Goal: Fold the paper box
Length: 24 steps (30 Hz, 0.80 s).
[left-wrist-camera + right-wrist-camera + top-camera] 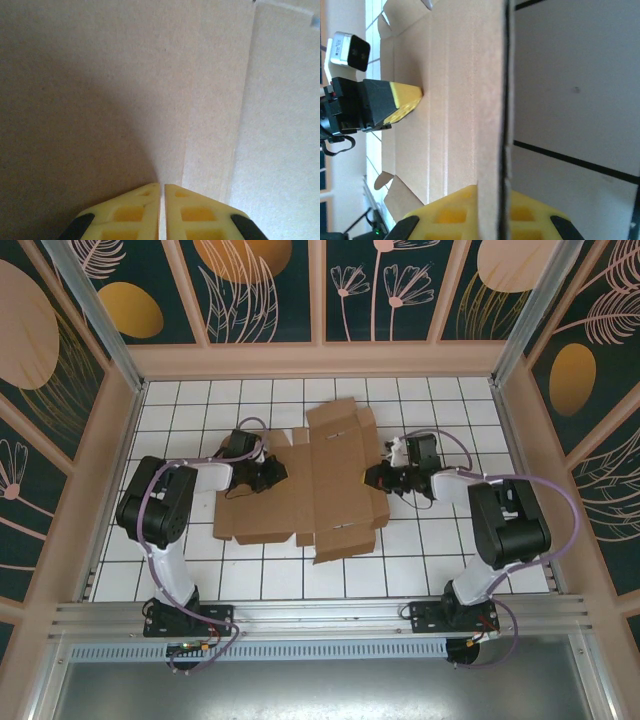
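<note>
- In the right wrist view, the right edge of the paper box [455, 100] is seen pinched between the closed fingers of the right pincer [492, 202].
- The left pincer [161, 200] is shown nearly closed, tips slightly apart on bare cardboard, with nothing gripped.
- From above, the plain brown creased blank is seen flat at mid-desk [440, 540], with pincers at its 9 and 3 o'clock.
- A camera [350, 50] label is too small to be read.

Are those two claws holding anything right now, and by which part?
The right gripper pinches the paper box by its right edge. The left gripper is nearly shut, tip against the box, holding nothing.
</note>
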### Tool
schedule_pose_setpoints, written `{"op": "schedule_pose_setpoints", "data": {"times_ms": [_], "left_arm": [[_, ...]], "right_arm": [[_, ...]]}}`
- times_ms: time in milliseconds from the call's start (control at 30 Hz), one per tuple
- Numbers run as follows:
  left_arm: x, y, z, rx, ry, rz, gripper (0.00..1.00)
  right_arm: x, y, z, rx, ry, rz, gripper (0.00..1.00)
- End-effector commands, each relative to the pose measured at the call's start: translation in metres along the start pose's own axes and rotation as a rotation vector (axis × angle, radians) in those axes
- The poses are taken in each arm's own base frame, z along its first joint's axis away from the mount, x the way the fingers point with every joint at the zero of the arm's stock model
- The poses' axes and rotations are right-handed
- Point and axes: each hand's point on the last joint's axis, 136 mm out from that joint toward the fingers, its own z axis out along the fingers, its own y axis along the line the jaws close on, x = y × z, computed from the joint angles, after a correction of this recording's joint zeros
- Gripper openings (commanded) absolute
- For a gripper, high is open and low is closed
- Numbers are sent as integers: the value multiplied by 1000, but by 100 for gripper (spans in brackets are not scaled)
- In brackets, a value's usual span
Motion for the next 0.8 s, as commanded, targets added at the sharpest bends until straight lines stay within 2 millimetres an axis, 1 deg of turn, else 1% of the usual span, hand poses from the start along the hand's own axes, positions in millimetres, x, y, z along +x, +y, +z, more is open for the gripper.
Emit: {"op": "schedule_pose_setpoints", "data": {"times_ms": [0,33,100,167,200,267,367,433,500,667,767], "left_arm": [[48,-8,0,36,135,-63,10],[52,-16,-2,48,143,-46,10],[54,-26,-10,53,134,-20,10],[51,-32,-23,47,103,-3,10],[47,-38,-32,46,77,20,12],[42,-38,-45,10,30,57,15],[35,-28,-56,-63,-24,94,18],[31,-19,-59,-112,-47,94,18],[29,-9,-58,-153,-62,65,18],[26,-3,-53,-153,-91,-6,19],[28,-4,-43,-118,-74,-34,19]], "right_arm": [[-18,1,-18,189,-37,-125,3],[-19,2,-22,243,-25,-151,2],[-19,6,-26,311,-6,-178,2],[-22,11,-33,363,3,-190,0],[-25,14,-37,387,0,-200,0],[-32,19,-48,453,-2,-235,0],[-41,25,-65,550,12,-296,0],[-46,27,-72,601,33,-314,0],[-46,28,-72,647,75,-347,0],[-44,27,-65,744,158,-392,0],[-40,32,-56,727,207,-395,1]]}}
